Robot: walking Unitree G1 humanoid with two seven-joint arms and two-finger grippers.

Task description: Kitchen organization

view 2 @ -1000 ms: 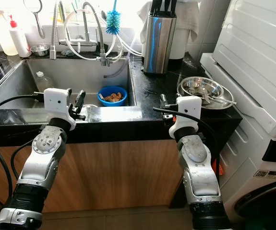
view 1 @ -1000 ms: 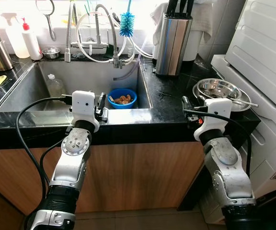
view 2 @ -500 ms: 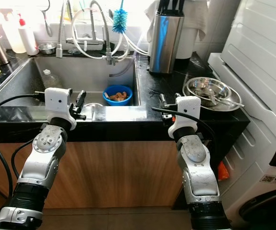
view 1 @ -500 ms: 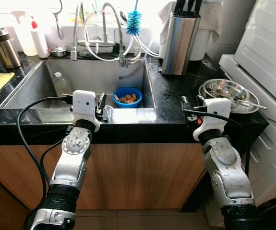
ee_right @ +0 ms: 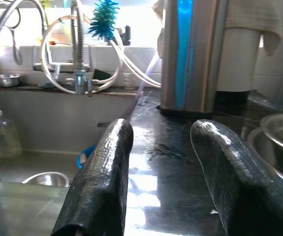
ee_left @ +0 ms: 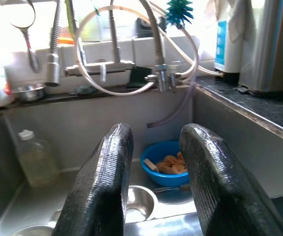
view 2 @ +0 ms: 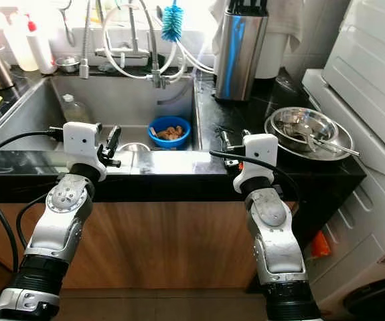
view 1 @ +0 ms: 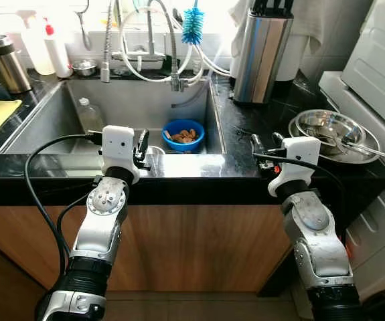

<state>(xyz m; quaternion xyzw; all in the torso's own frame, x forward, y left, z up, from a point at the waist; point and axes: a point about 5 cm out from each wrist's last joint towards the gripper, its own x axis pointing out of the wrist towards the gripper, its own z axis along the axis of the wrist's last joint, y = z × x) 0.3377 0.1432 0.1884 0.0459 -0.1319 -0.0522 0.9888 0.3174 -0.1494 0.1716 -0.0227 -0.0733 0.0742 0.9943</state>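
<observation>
Left gripper (view 1: 140, 142) hovers at the sink's front rim, centre-left of frame, and right gripper (view 1: 264, 143) over the black tabletop (view 1: 236, 144) at centre-right; both are parted and empty. Blue bowl (view 1: 184, 134) with food scraps sits in the sink (view 1: 41, 127) at upper centre, steel bowl (view 1: 333, 130) with utensils at right. Judgement: blue bowl is light, rigid plastic, likely wet; pinch rim and keep level.
</observation>
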